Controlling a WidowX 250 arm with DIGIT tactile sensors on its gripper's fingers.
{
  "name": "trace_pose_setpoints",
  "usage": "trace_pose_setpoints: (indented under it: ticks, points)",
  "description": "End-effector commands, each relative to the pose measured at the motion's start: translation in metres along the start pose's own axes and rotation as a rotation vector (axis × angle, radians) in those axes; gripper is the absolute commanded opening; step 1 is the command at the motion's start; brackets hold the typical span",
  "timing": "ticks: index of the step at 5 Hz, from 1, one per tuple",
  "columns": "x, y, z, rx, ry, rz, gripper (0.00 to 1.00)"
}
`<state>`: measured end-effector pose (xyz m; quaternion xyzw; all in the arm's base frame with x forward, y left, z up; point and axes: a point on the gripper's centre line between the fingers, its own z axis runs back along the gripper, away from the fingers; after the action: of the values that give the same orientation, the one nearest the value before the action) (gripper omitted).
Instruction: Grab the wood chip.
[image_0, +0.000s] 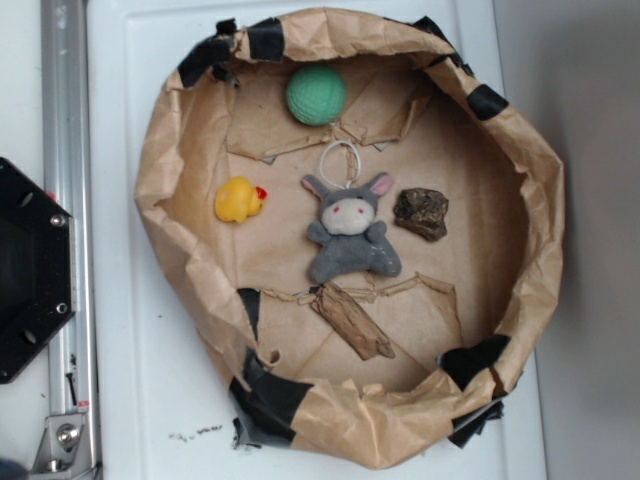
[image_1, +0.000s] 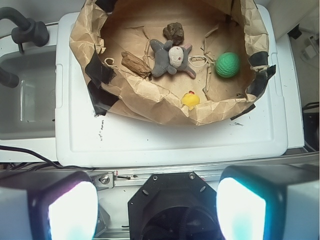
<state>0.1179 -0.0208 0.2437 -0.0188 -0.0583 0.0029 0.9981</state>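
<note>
one wood chip (image_0: 352, 321), one plush toy (image_0: 349, 229) (grey), one rock (image_0: 421, 214), one ball (image_0: 316, 95), one duck (image_0: 239, 200)

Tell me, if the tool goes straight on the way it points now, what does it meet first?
Probably the white lid in front of the paper bowl, not the wood chip. The open tool looks far above; depth is unclear.
</note>
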Motion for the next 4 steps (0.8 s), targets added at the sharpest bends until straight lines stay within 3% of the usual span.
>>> trace_pose_setpoints:
  ticks: [1, 2, 3, 4]
  points:
    - [0.0, 0.0, 0.0, 0.0, 0.0, 0.0, 1.0]
    - [0.042, 0.011, -0.03, 0.055, -0.251, -0.126, 1.0]
    - [0.092, 0.005, -0.059, 0.013, -0.432, -0.26, 1.0]
    - [0.126, 0.005, -0.089, -0.009, -0.369, -0.333, 1.0]
